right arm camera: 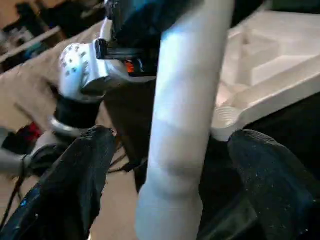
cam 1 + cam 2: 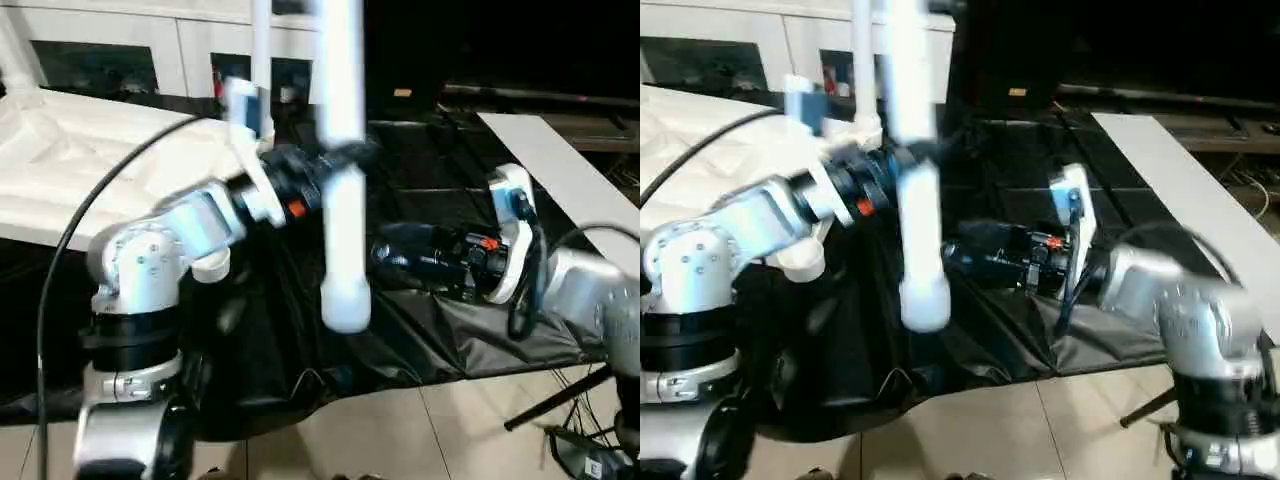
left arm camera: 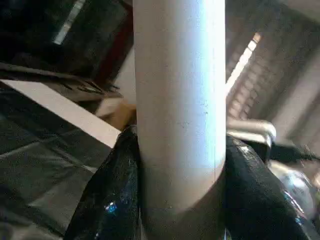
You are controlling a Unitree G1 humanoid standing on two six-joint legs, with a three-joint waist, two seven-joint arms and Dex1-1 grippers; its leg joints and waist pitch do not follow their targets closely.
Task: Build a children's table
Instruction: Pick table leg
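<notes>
My left gripper (image 2: 340, 157) is shut on a white table leg (image 2: 345, 240) and holds it upright, rounded end down, above the black cloth. In the left wrist view both black fingers (image 3: 112, 200) press against the tube (image 3: 180, 125). My right gripper (image 2: 390, 252) reaches in from the right at the leg's lower end. Its fingers (image 1: 75, 185) stand wide apart on either side of the leg (image 1: 182, 125) without touching it. The white ribbed tabletop (image 2: 60, 160) lies underside up at the left, with another leg (image 2: 262, 50) standing upright at its far corner.
A black cloth (image 2: 300, 350) covers the work surface. Behind the tabletop is a white cabinet with glass doors (image 2: 120, 50). A long white board (image 2: 570, 170) lies at the right. Tiled floor (image 2: 400, 430) and a dark stand leg (image 2: 560, 400) are in front.
</notes>
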